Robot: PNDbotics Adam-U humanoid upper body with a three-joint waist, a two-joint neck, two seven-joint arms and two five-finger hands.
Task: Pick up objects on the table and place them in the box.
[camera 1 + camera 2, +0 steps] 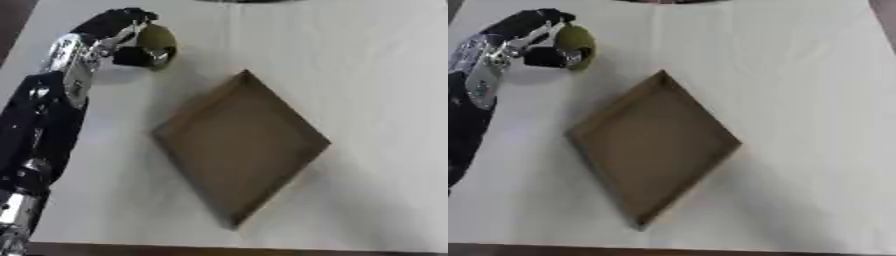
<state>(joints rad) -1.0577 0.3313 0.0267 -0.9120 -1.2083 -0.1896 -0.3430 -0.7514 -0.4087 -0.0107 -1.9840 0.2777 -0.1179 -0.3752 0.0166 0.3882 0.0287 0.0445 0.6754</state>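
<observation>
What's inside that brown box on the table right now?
Nothing shows inside the box: only its bare brown floor is visible. The near walls hide a thin strip along its base. The olive-green object is outside it, held in the left hand.

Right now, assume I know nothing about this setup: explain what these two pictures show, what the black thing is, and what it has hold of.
Both pictures come from one stereo camera in a humanoid robot's head, looking down at the table. They show the same moment, one from the left eye and one from the right, so they look almost the same.

The black and silver limb coming in from the left is the robot's left arm. A person steers it. Its left hand is at the far left of the table, fingers curled round a yellow-green round object. I cannot tell what that object is, or whether it has left the table.

In the middle lies a shallow brown box, turned cornerwise, with nothing in it. The object is meant to go there.

The right hand is not in either picture.
</observation>
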